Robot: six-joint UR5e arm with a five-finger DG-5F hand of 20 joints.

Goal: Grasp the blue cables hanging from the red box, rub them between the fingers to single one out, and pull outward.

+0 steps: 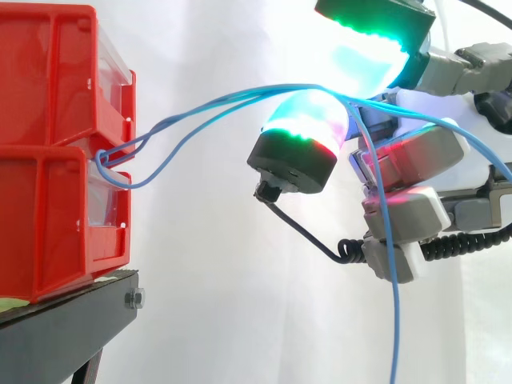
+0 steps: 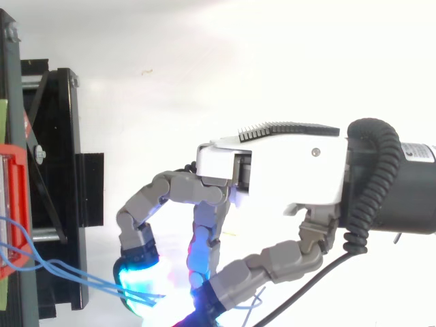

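Blue cables (image 1: 240,94): caught between glowing pads (image 1: 308,120) of robot hand (image 2: 272,170), curled closed round them. Strung in a slack arc from front of red box (image 1: 56,80), out of the gap between upper and lower bins, to the pads; beyond, one strand dropping down, the rest running off past the hand. Thin, limp, at least two strands side by side. Grasp apparently done; singling out seemingly unfinished; outward pull probably left.

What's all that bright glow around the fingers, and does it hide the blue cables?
Side view: the fingertips of the hand glow cyan-white, yet the blue cables are traceable throughout; top view: that glow washes out where the cables meet them.
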